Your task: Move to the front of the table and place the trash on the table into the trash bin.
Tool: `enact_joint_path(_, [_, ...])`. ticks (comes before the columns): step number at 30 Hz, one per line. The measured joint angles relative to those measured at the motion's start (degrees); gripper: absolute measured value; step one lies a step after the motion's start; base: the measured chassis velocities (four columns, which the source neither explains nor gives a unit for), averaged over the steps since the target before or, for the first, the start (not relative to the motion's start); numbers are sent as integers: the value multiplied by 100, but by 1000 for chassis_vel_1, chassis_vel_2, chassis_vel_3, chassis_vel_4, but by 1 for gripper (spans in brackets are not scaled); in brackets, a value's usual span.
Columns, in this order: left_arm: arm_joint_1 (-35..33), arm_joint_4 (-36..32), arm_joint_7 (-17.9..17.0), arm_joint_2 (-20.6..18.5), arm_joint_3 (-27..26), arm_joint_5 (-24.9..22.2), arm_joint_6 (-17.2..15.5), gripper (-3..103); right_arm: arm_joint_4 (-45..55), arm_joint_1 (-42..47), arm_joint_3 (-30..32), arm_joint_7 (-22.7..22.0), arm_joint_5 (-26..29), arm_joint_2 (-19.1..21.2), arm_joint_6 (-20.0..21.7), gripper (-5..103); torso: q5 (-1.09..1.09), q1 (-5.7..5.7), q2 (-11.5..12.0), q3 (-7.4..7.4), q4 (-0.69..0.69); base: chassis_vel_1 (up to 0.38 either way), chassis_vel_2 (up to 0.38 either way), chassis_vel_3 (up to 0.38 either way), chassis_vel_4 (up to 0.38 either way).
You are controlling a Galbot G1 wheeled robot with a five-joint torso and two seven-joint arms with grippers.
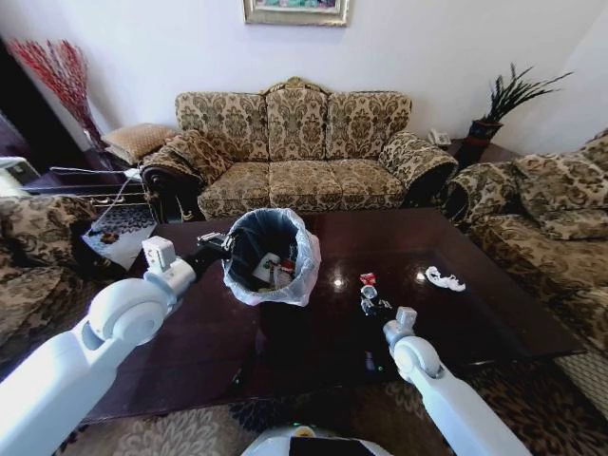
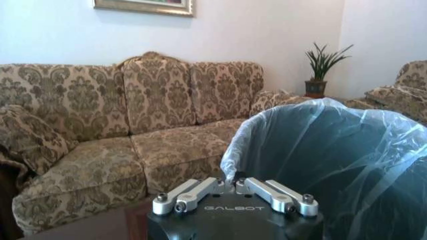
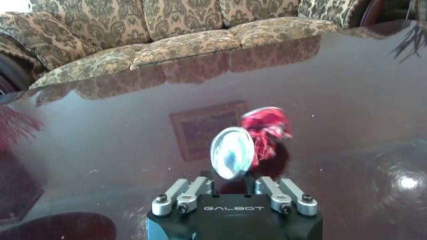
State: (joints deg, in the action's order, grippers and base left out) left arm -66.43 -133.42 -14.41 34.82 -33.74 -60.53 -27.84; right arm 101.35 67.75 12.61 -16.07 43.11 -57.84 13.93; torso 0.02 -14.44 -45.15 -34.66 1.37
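The crushed red can (image 3: 257, 137), light, thin-walled and slippery, lies on the table just in front of the right claw (image 3: 233, 176); the trash bin's (image 1: 271, 256) rim is pinched by the left claw (image 2: 233, 186).

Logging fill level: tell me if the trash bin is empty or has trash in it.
Has trash: the trash bin on the table holds white and red pieces at its bottom.
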Motion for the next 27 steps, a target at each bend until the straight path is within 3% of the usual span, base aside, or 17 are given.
enact_joint_path(2, [-9,-2,1,0,-12,0,2,3,1,10,6,-3,-48,1,0,16,0,0,0,0,0,0,0,0,0])
enact_joint_path(4, [-11,-3,2,0,-15,-1,3,3,9,18,7,-5,-66,1,0,16,0,0,0,0,1,0,0,0,0])
enact_joint_path(7, [-12,-16,3,2,-16,0,5,3,45,39,21,-35,-84,8,-3,2,0,0,0,0,0,0,0,0,0])
enact_joint_path(18, [-41,-63,5,-1,-43,0,13,3,243,51,78,-109,-296,92,-88,-3,0,0,0,0,0,0,0,0,0])
enact_joint_path(22, [-50,-83,5,-3,-43,0,14,3,283,-43,91,-177,-334,130,-88,1,0,0,0,0,0,0,0,0,0])
enact_joint_path(25, [-64,-91,3,-4,-33,0,15,3,86,-242,104,-175,-348,218,-88,17,0,0,0,0,1,0,0,0,0])
enact_joint_path(27, [-66,-91,3,-5,-32,-1,15,3,-11,-298,105,-136,-348,242,-88,22,-1,0,0,0,1,0,0,0,0])
